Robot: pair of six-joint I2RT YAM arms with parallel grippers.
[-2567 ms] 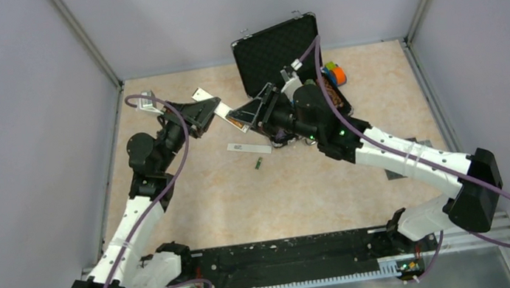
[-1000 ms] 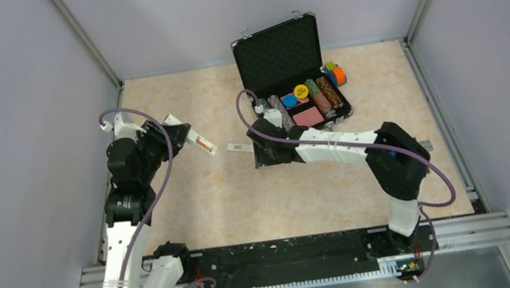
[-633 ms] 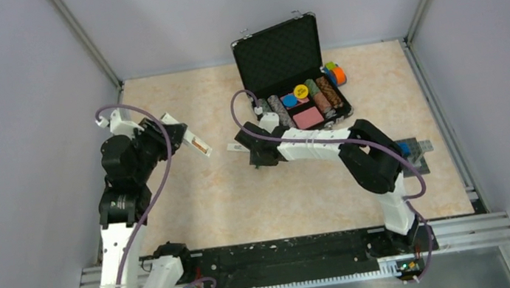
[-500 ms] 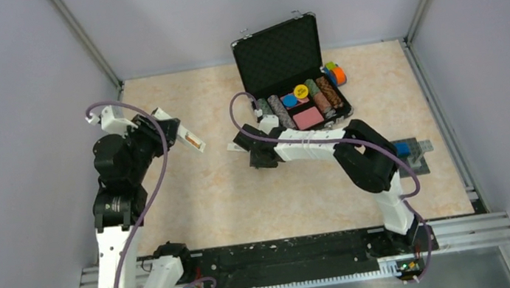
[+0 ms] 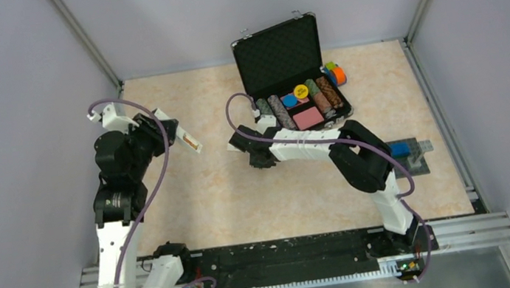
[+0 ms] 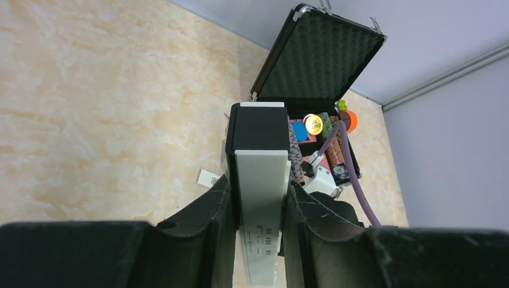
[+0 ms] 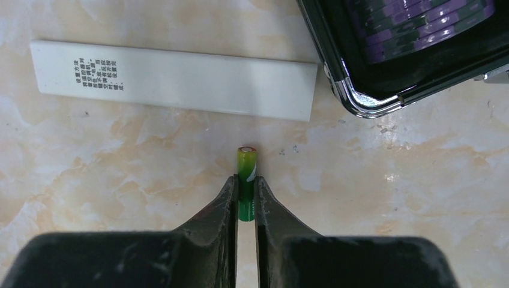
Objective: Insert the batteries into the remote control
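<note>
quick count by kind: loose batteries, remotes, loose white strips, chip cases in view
green battery: 1
white remote: 1
white strip: 1
open chip case: 1
total: 4

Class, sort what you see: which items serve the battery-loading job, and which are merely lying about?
For the job: remote control, in the left fingers; green battery, between the right fingers; white printed panel, probably the remote's cover.
Lying about: poker chip case; poker chips; blue toy brick on a grey baseplate; coloured blocks behind the case.
</note>
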